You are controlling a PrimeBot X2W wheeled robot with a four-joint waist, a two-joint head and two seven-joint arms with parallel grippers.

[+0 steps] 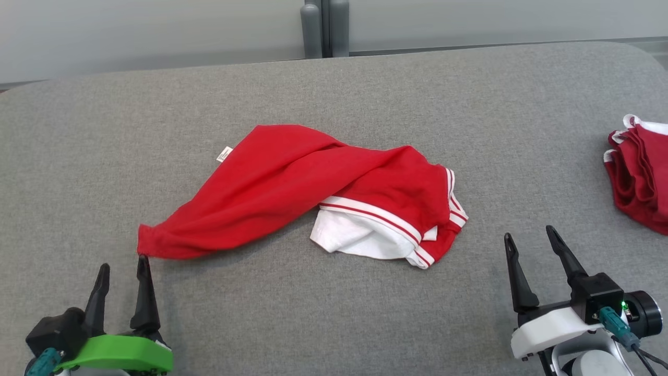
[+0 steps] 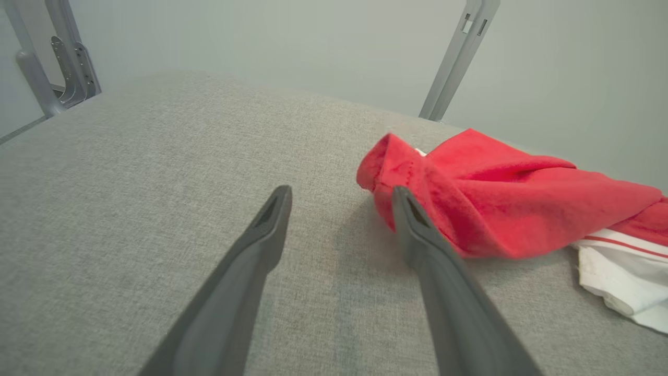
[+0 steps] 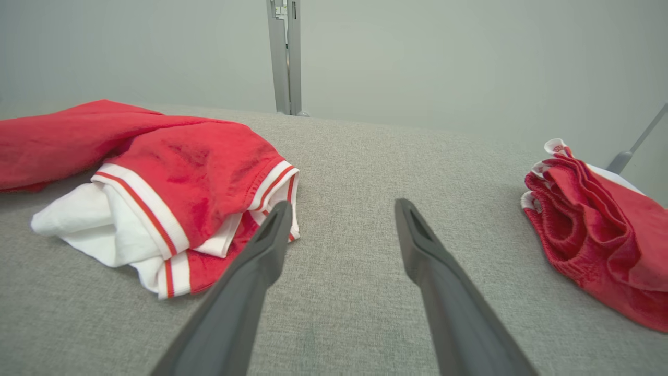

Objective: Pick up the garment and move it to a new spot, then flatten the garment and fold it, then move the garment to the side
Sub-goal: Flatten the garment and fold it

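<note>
The garment (image 1: 292,183) is red with white parts and red-and-white striped trim, lying crumpled and stretched out across the middle of the grey table. Its pulled-out red corner (image 2: 386,162) ends at the lower left, just at the tip of my left gripper's inner finger. My left gripper (image 1: 122,266) (image 2: 342,201) is open, with nothing between its fingers. My right gripper (image 1: 529,237) (image 3: 342,214) is open too, at the lower right, a little to the right of the garment's striped end (image 3: 172,209) and apart from it.
A second red pile of cloth with white edging (image 1: 639,175) (image 3: 595,224) lies at the table's right edge. The grey fabric tabletop (image 1: 334,313) has free room in front and at the far left. Grey posts (image 1: 323,26) stand behind the table.
</note>
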